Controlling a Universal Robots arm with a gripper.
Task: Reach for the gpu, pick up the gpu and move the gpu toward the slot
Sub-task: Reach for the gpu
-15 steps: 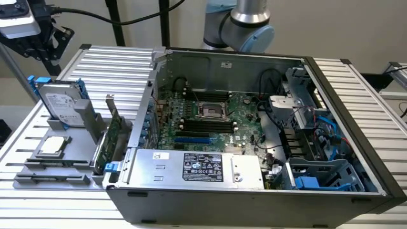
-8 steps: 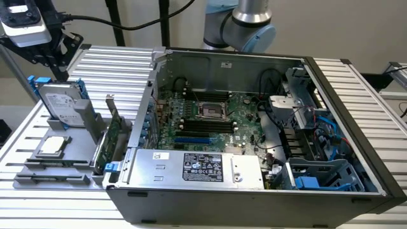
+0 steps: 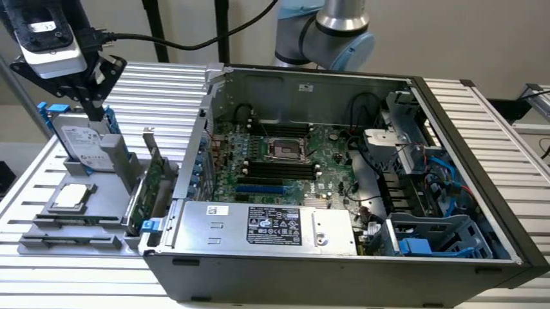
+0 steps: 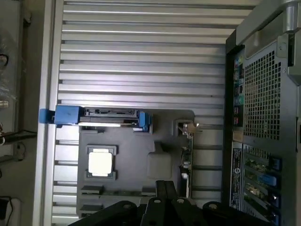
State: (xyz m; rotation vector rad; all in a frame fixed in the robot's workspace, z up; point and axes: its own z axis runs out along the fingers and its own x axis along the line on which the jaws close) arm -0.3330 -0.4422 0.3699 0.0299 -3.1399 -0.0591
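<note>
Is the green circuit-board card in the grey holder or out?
In. The thin green circuit-board card stands on edge in the grey holder tray, with the gripper apart from it.

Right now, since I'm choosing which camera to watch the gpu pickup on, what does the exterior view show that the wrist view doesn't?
Exterior view: the motherboard and power supply inside the open case. Wrist view: the case's perforated rear panel. Both: the gripper, and the gray holder carrying the hard drive, the processor chip and the gpu, which stands on edge, ungrasped.
</note>
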